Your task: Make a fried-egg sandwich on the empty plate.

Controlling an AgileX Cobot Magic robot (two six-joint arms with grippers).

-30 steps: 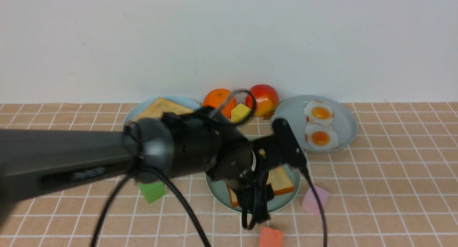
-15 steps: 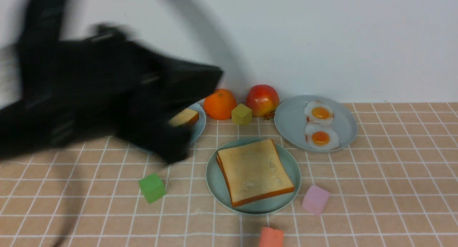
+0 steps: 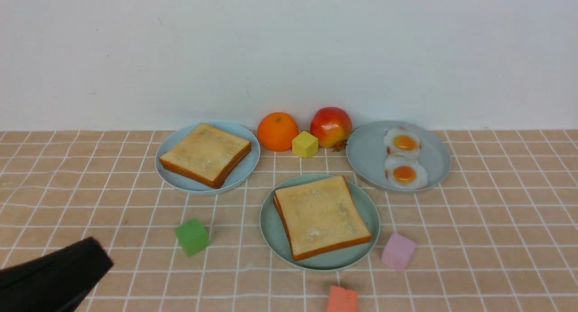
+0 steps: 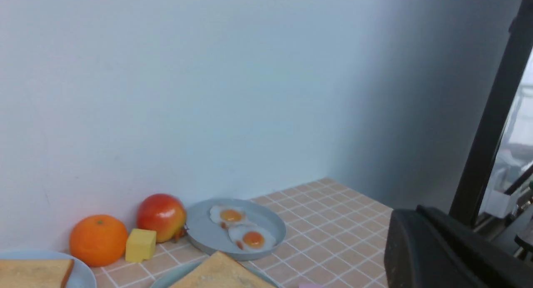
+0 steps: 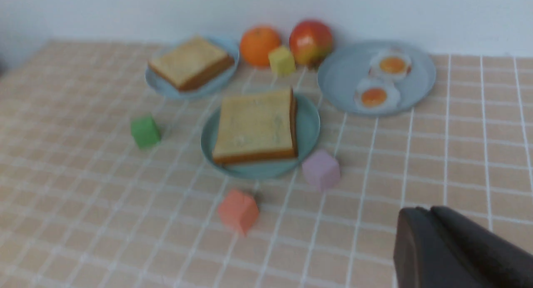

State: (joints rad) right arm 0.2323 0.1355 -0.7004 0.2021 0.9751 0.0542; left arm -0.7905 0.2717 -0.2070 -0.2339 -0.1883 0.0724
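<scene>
The fried-egg sandwich point(image 3: 321, 216) lies on the mint-green plate point(image 3: 270, 233) at the table's middle front. I see the top toast and a second crust edge under it; the egg between them is hidden. It also shows in the right wrist view point(image 5: 255, 127). My left gripper point(image 3: 97, 258) is held high at the front left, well away from the plate, and its jaws are together and empty in the left wrist view point(image 4: 410, 213). My right gripper point(image 5: 420, 211) is shut and empty, and out of the front view.
A pale blue plate point(image 3: 246, 169) with toast point(image 3: 205, 154) stands back left. A second pale plate point(image 3: 365, 154) with two fried eggs point(image 3: 404, 174) stands back right. An orange point(image 3: 277, 131), yellow cube point(image 3: 305, 144) and apple point(image 3: 331, 126) are behind. Green point(image 3: 192, 236), pink point(image 3: 398, 252) and red-orange point(image 3: 342, 299) cubes lie in front.
My left arm was over the mint-green plate, swung up and to the left, and now sits at the front left corner. The sandwich is fully uncovered.
</scene>
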